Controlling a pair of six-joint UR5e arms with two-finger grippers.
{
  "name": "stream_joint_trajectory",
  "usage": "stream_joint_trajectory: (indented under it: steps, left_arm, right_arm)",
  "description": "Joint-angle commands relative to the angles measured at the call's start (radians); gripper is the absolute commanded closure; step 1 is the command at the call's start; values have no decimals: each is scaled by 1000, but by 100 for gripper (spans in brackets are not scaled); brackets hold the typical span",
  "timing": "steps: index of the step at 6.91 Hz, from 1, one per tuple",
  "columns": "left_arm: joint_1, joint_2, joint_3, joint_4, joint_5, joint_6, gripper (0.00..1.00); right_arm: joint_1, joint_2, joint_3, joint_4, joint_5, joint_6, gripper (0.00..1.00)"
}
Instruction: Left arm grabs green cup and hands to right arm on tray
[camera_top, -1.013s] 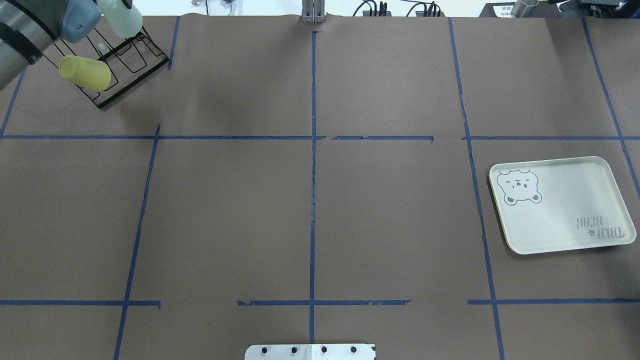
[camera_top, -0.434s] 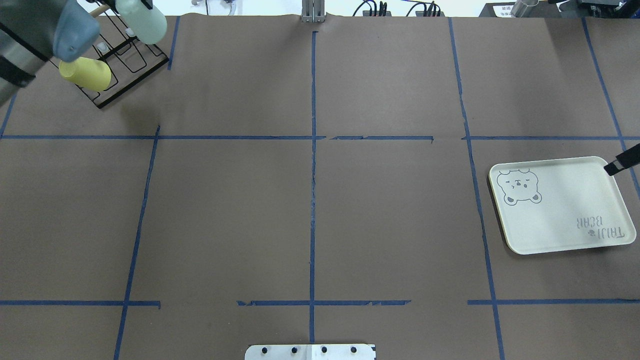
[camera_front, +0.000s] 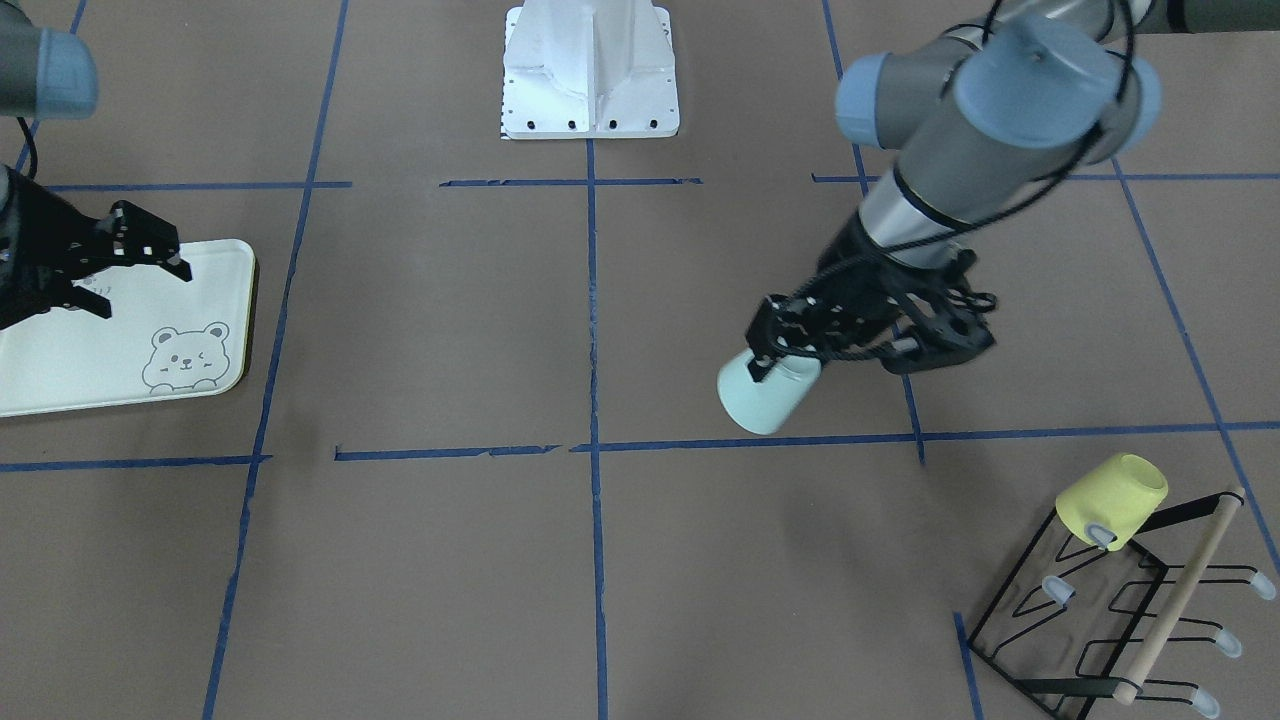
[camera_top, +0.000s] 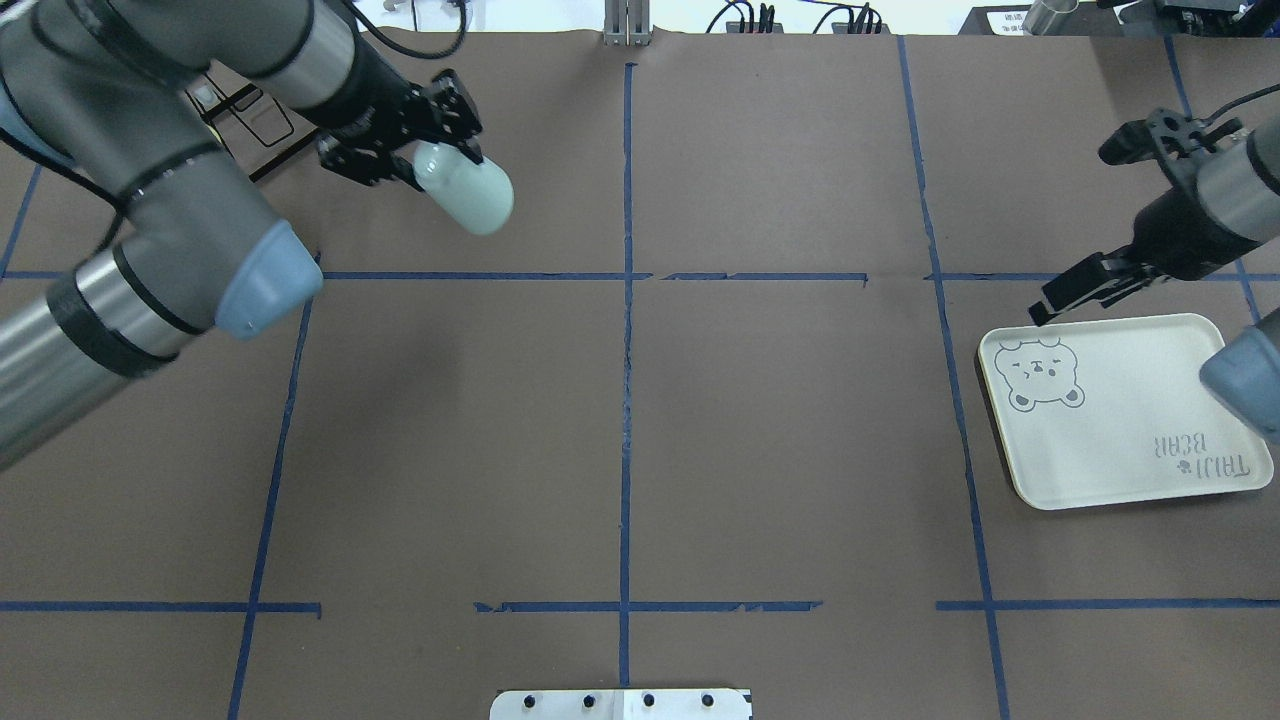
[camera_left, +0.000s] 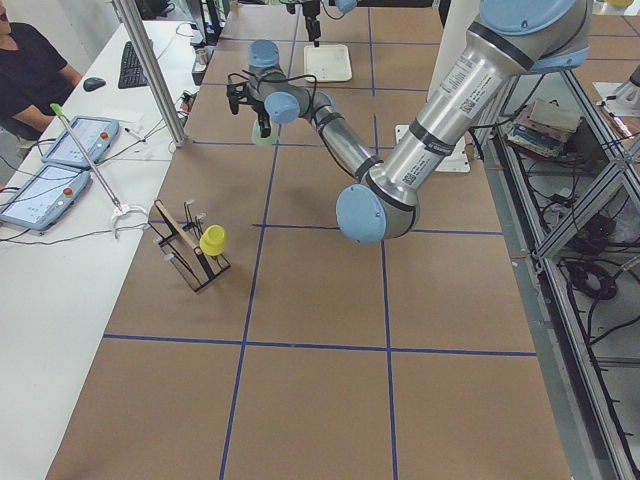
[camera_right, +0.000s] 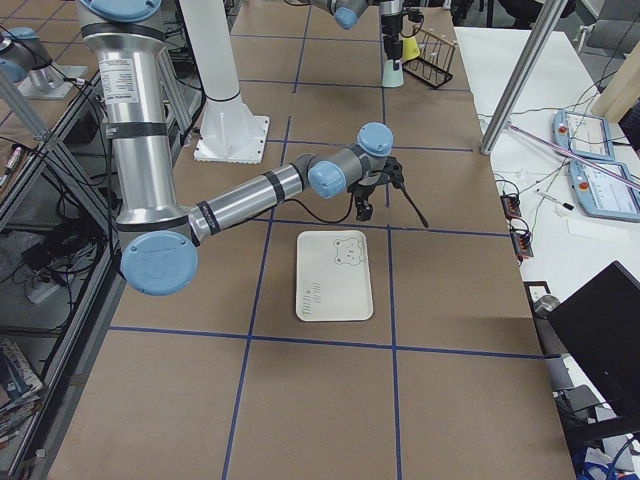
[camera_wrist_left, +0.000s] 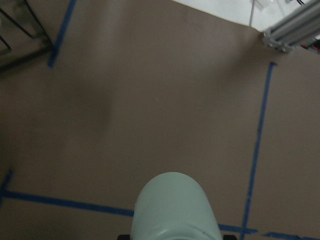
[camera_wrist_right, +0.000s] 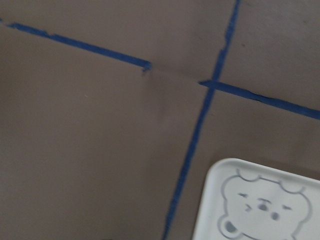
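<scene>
My left gripper (camera_top: 440, 165) is shut on the pale mint-green cup (camera_top: 465, 197) and holds it tilted above the table, base pointing outward, in the far left-centre square. The cup also shows in the front view (camera_front: 765, 392) and the left wrist view (camera_wrist_left: 175, 210). The cream tray (camera_top: 1120, 450) with the bear drawing lies flat at the right; it holds nothing. My right gripper (camera_top: 1075, 232) is open and empty, hovering at the tray's far inner corner, also in the front view (camera_front: 140, 290). The tray corner shows in the right wrist view (camera_wrist_right: 260, 200).
A black wire rack (camera_front: 1100, 620) stands at the far left corner with a yellow-green cup (camera_front: 1110, 497) on one prong. My left arm's elbow (camera_top: 260, 280) hangs over the left squares. The robot's base plate (camera_top: 620, 704) is at the near edge.
My left arm has carried the green cup away from the rack, rightward and nearer. My right arm has come in over the tray's far corner, its gripper open.
</scene>
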Motion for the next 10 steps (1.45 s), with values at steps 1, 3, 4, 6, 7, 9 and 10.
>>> stream_joint_trajectory:
  steps: [1, 3, 4, 6, 7, 9, 10]
  left_arm:
    - [167, 21, -27, -392, 152, -482, 98]
    - [215, 104, 13, -871, 217, -674, 100]
    - [241, 116, 13, -984, 270, -766, 100]
    - [261, 144, 16, -1196, 285, -862, 100]
    - [303, 144, 42, -1311, 285, -864, 100]
    - [341, 145, 50, -1458, 283, -924, 100]
    - [361, 145, 57, -1524, 283, -969, 100]
  right_arm:
    - [-102, 63, 2, 338, -27, 436, 0]
    - [-155, 64, -6, 762, -28, 867, 0]
    - [-170, 65, 2, 931, -30, 1033, 0]
    - [-210, 105, 2, 1158, -118, 1300, 0]
    - [-283, 106, 2, 1295, -223, 1390, 0]
    - [-414, 113, -3, 1505, -400, 1458, 0]
    - [-417, 143, -7, 1504, -402, 1458, 0]
